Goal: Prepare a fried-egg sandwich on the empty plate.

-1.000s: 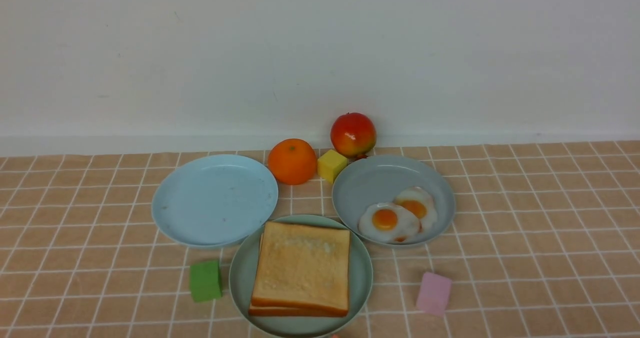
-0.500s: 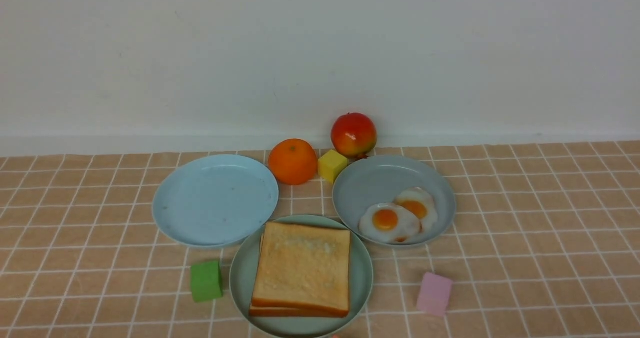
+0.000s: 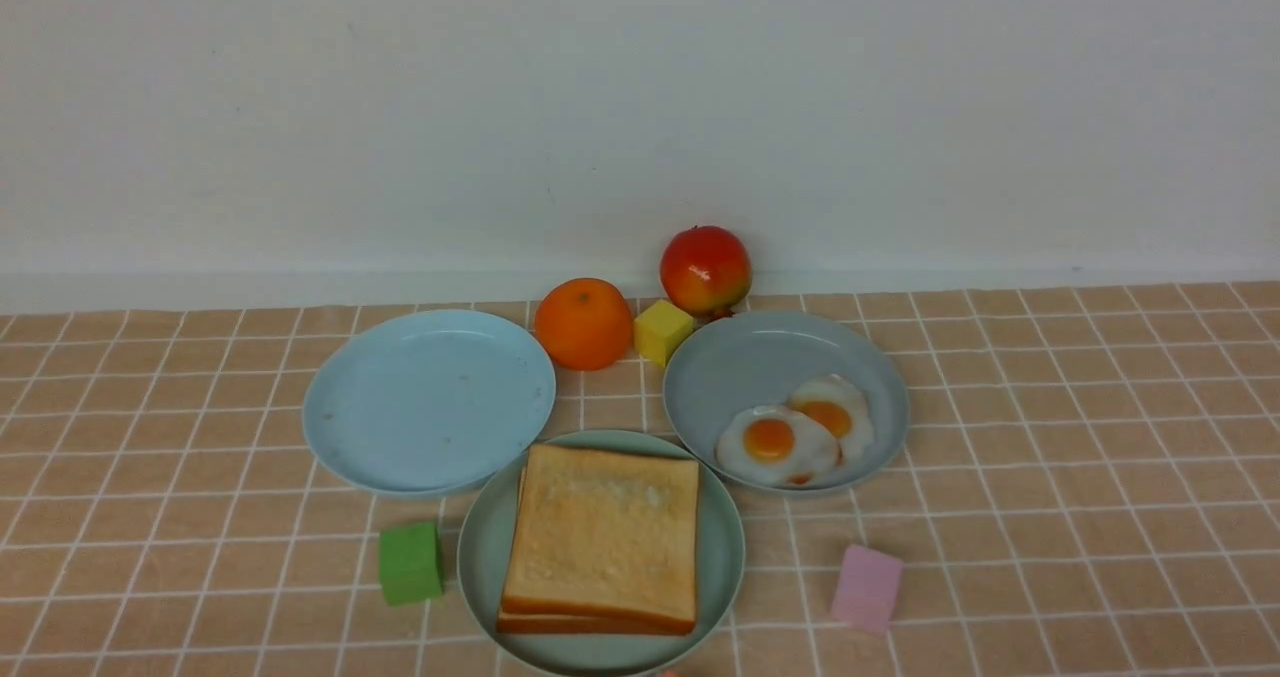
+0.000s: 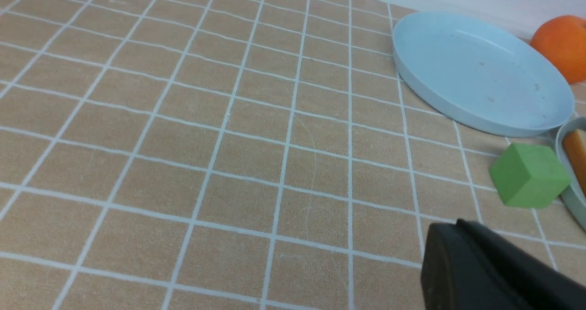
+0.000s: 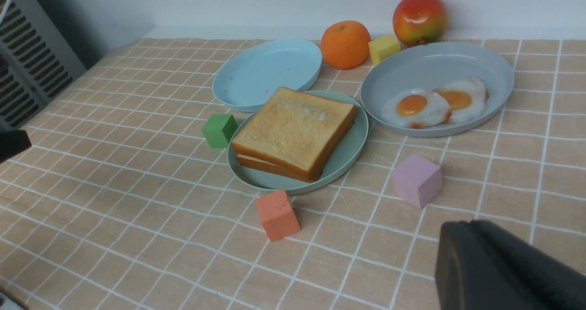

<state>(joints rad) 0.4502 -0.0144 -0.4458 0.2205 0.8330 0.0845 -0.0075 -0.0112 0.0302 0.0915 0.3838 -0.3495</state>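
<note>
Only the left gripper had moved since the earlier frames. Both toast slices lay stacked on the mint-green plate, near centre; the left gripper was nearer. Jaw states: both shut.

Two golden-brown toast slices lie stacked flat on the pale mint-green plate, nearest the robot; two glossy fried eggs overlap on the grey-blue plate beside it.

Left gripper: a matte black, smooth-edged wedge of body in view. Right gripper: same matte black, rounded corner, no markings visible.
</note>
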